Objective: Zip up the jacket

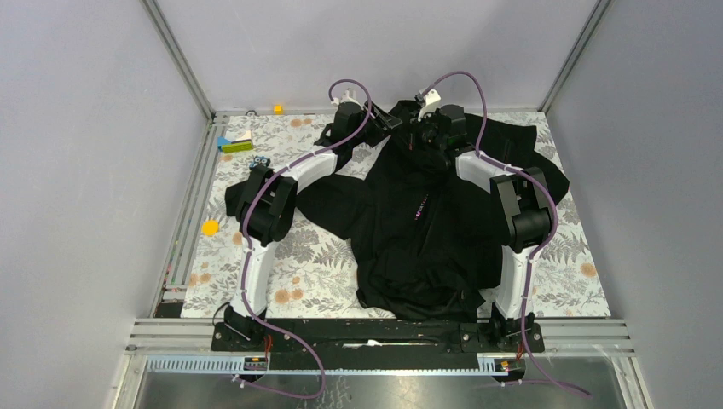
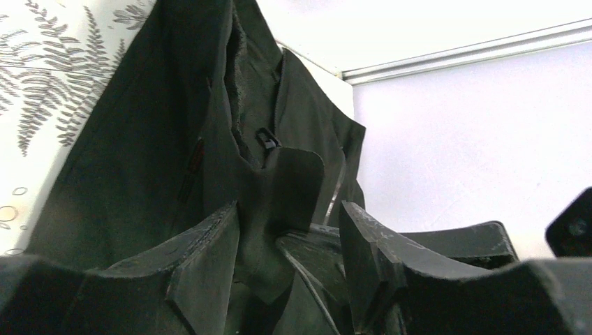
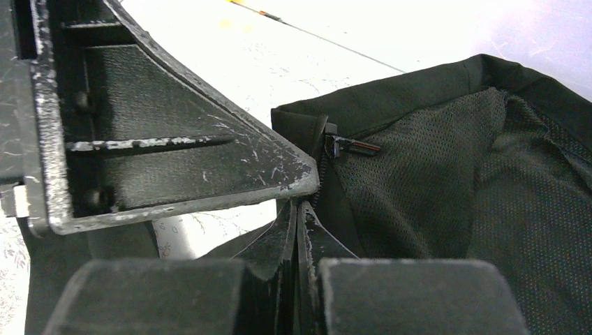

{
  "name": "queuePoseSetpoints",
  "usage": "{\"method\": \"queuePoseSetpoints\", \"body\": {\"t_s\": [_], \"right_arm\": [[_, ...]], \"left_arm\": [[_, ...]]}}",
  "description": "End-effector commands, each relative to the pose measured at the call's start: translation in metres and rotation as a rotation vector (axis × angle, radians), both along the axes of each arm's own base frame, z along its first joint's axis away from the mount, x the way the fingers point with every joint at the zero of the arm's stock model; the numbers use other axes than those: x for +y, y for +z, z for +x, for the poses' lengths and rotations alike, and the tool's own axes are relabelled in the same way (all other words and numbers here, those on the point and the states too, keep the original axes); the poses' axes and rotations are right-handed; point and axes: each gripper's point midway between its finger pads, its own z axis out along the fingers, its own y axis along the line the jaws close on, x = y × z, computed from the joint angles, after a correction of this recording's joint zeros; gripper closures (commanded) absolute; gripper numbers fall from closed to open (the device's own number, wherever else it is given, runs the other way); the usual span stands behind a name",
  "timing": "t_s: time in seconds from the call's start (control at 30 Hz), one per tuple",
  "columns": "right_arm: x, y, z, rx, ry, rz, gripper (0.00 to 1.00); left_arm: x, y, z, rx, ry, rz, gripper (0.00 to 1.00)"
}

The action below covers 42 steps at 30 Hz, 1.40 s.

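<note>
The black jacket [image 1: 418,230] lies spread on the patterned table, collar at the far end. Both grippers work at that collar. My left gripper [image 1: 385,119] stands open, and in its wrist view a flap of jacket [image 2: 139,139] fabric lies between the fingers of the left gripper [image 2: 290,209], against the left one and clear of the right. The zipper slider [image 2: 267,139] shows just beyond. My right gripper [image 1: 426,132] is shut. In its wrist view the right gripper [image 3: 297,206] pinches the jacket's [image 3: 454,174] front edge, under the zipper slider [image 3: 347,146], whose pull tab hangs free.
A left gripper finger [image 3: 174,160] crosses close in front of the right wrist camera. On the mat's left lie a yellow disc [image 1: 210,227], green and blue blocks [image 1: 234,143] and a small yellow cube [image 1: 278,108]. Grey walls enclose the table [image 1: 315,264] on three sides.
</note>
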Motion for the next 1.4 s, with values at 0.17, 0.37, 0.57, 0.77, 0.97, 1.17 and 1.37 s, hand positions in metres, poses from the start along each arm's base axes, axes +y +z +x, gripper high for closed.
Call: {"method": "queuePoseSetpoints", "body": {"t_s": [0.17,0.37,0.57,0.77,0.97,1.17,1.37], "right_arm": [[0.009,0.037,-0.009,-0.121,0.018,-0.040,1.00],[0.009,0.034,-0.007,-0.091,-0.011,-0.046,0.89],[-0.015,0.058,-0.007,0.009,-0.078,0.091,0.46],[-0.040,0.071,-0.001,0.077,-0.096,0.229,0.44],[-0.055,0.078,0.006,0.174,-0.052,0.432,0.44],[-0.044,0.070,0.004,0.206,0.049,0.481,0.39],[-0.042,0.071,0.010,0.248,0.069,0.566,0.38]], "left_arm": [[0.009,0.041,0.010,-0.104,0.040,0.038,0.57],[0.010,0.057,0.000,-0.218,-0.067,-0.045,0.90],[0.027,0.080,-0.010,-0.449,-0.219,-0.204,1.00],[0.024,0.079,-0.021,-0.520,-0.345,-0.300,1.00],[0.014,0.083,-0.034,-0.576,-0.417,-0.351,1.00],[0.002,0.077,-0.037,-0.568,-0.433,-0.337,1.00],[-0.010,0.073,-0.040,-0.556,-0.459,-0.347,1.00]]}}
